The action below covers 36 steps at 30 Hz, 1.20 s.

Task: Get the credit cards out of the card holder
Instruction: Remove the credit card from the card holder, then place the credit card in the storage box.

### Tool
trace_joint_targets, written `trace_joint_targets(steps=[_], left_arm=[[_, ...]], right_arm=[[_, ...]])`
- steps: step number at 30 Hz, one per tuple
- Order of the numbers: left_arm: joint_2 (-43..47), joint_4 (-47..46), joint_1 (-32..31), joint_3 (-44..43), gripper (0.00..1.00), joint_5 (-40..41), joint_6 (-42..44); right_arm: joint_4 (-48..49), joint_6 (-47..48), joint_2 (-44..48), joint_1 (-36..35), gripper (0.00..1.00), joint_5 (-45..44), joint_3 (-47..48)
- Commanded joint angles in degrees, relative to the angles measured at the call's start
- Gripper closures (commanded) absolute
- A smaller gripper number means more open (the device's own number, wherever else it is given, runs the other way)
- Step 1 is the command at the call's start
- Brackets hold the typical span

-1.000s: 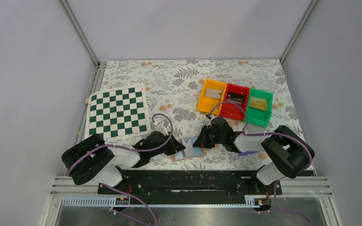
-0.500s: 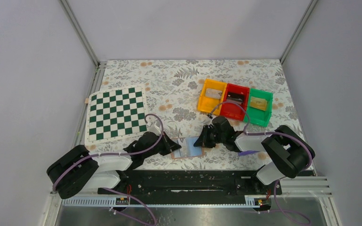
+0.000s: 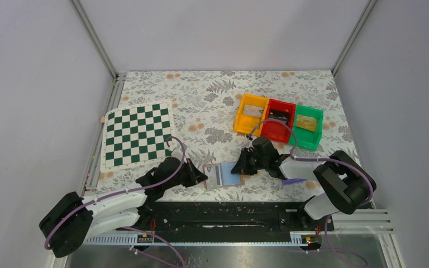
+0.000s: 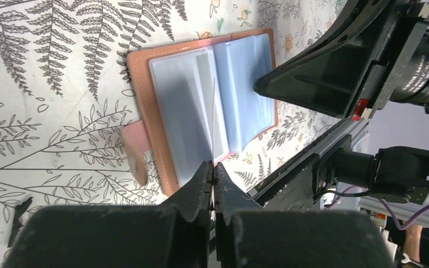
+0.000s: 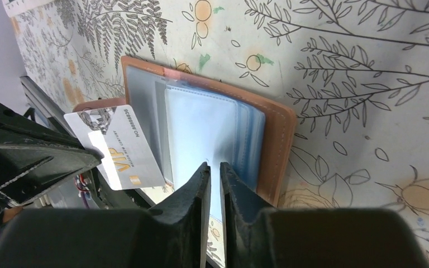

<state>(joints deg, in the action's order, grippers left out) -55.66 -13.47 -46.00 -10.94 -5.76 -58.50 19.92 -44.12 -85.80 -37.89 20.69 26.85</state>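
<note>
The card holder (image 3: 226,175) lies open on the floral cloth near the front edge, tan outside with pale blue sleeves (image 5: 201,125). My left gripper (image 4: 213,167) is shut on a whitish credit card, seen edge-on (image 4: 213,120) in the left wrist view. In the right wrist view that credit card (image 5: 124,146) reads VIP and sticks out past the holder's left side. My right gripper (image 5: 213,167) rests its tips on the blue sleeves from the right, jaws a narrow slit apart. Other credit cards are hidden in the sleeves.
A green-and-white chessboard (image 3: 138,134) lies at the left. Orange (image 3: 241,124), red (image 3: 269,133) and green (image 3: 307,139) bins stand in a row at the back right, each with something inside. The black base rail (image 3: 223,211) runs just in front of the holder.
My left arm has drawn back to the left, pulling the whitish card out of the holder. The right gripper stayed at the holder and its jaws eased slightly apart.
</note>
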Motion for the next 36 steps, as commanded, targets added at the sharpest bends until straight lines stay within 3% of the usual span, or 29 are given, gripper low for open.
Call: trace_joint_targets(steps=[1,7,11,20,36], left_arm=[[2.9,5.0,0.4,-3.0,1.00,-1.7,4.3],[3.2,7.9,0.6,-6.7,1.00,-10.9,9.4],[3.6,12.9,0.6,-10.4,1.00,-15.8,12.8],[5.6,8.2,0.6,-10.5,1.00,-30.6,11.6],[4.7,4.4,0.6,-9.4,1.00,-33.5,10.4]], right_arm=[[-7.3,5.5,3.3,0.6,0.79,1.3,2.1],[-11.3,16.5,10.8,0.6,0.69,8.0,5.5],[-11.4,21.5,14.1,0.6,0.58,18.4,7.6],[-12.5,25.3,11.4,0.7,0.45,33.6,12.5],[-15.2,28.0,5.7,-1.0,0.48,40.1,13.8]])
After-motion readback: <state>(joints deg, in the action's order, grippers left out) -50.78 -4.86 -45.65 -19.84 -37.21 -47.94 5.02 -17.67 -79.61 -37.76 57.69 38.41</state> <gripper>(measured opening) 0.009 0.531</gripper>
